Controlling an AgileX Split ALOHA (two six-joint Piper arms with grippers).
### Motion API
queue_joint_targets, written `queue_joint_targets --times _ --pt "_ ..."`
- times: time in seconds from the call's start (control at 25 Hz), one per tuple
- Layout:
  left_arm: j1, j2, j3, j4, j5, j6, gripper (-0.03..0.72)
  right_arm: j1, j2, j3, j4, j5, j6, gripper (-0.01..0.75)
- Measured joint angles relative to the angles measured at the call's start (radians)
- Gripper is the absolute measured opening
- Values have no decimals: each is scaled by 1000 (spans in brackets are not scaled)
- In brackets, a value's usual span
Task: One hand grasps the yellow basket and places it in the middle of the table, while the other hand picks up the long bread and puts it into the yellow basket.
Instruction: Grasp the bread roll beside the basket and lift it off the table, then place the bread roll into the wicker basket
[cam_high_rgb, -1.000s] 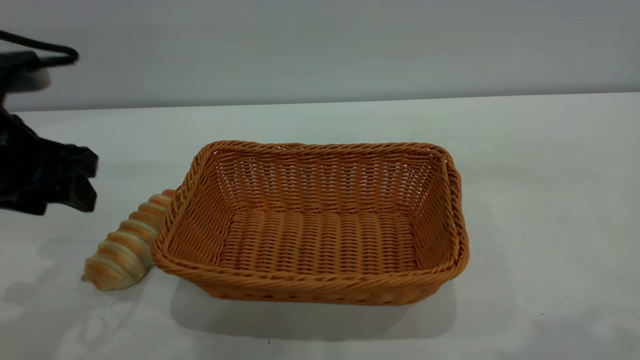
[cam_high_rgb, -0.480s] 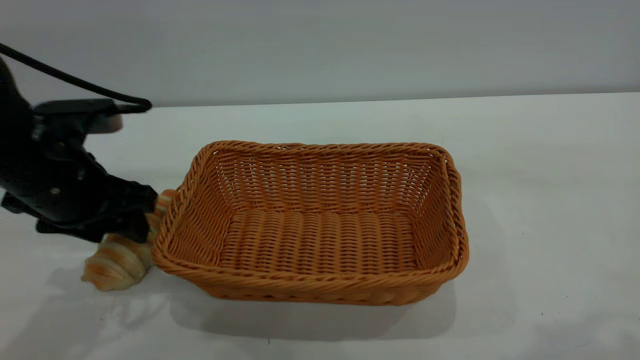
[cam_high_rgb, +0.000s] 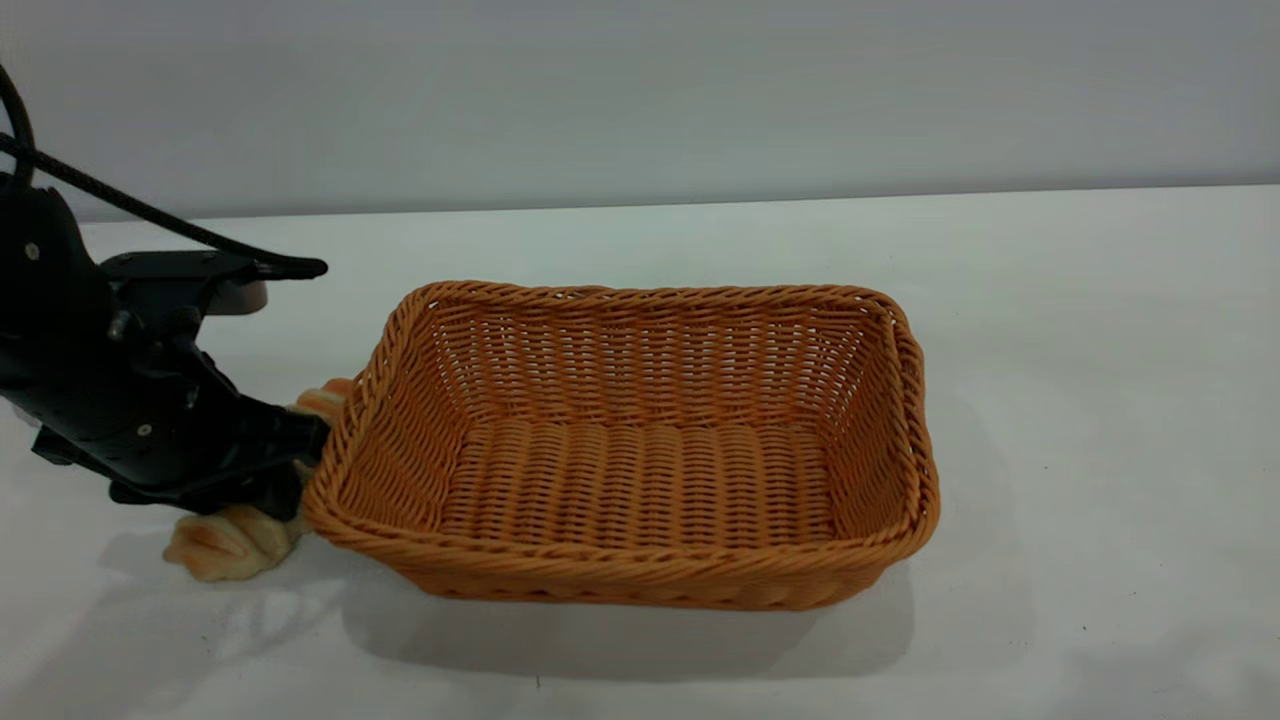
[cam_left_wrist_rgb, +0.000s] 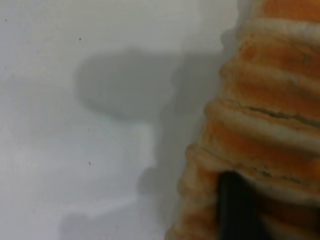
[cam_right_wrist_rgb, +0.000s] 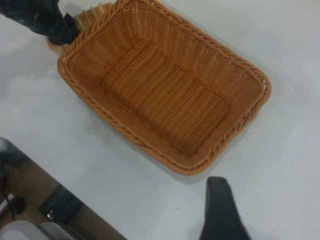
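Note:
The yellow basket (cam_high_rgb: 640, 440) stands empty and upright on the white table (cam_high_rgb: 1080, 400); it also shows in the right wrist view (cam_right_wrist_rgb: 165, 85). The long bread (cam_high_rgb: 230, 540) lies on the table against the basket's left side, mostly covered by my left gripper (cam_high_rgb: 285, 465). That gripper is lowered onto the bread and open, with one finger (cam_left_wrist_rgb: 235, 210) resting on the ridged crust (cam_left_wrist_rgb: 270, 130). My right gripper (cam_right_wrist_rgb: 222, 215) is open and empty. It hovers above the table, apart from the basket's near rim, and only one of its fingers shows.
The table's edge (cam_right_wrist_rgb: 75, 185) runs close to the right gripper, with dark gear below it. A grey wall (cam_high_rgb: 640, 90) rises behind the table. The left arm's cable (cam_high_rgb: 120, 205) trails up and to the left.
My left gripper has come in from the left and down onto the bread, now covering most of it. The basket and the bread have not moved.

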Motion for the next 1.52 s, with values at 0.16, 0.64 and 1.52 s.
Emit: queue_joint_targets --times 0.16,0.64,1.52 --pt "0 3 0 0 -7 2 103 0 0 0 0 0 0 531" --pt "-11 -283 1 0 138 26 78 0 0 0 0 1 0 531" --pt "-366 -238 -190 0 142 -20 78 0 -11 0 30 2 -22 531"
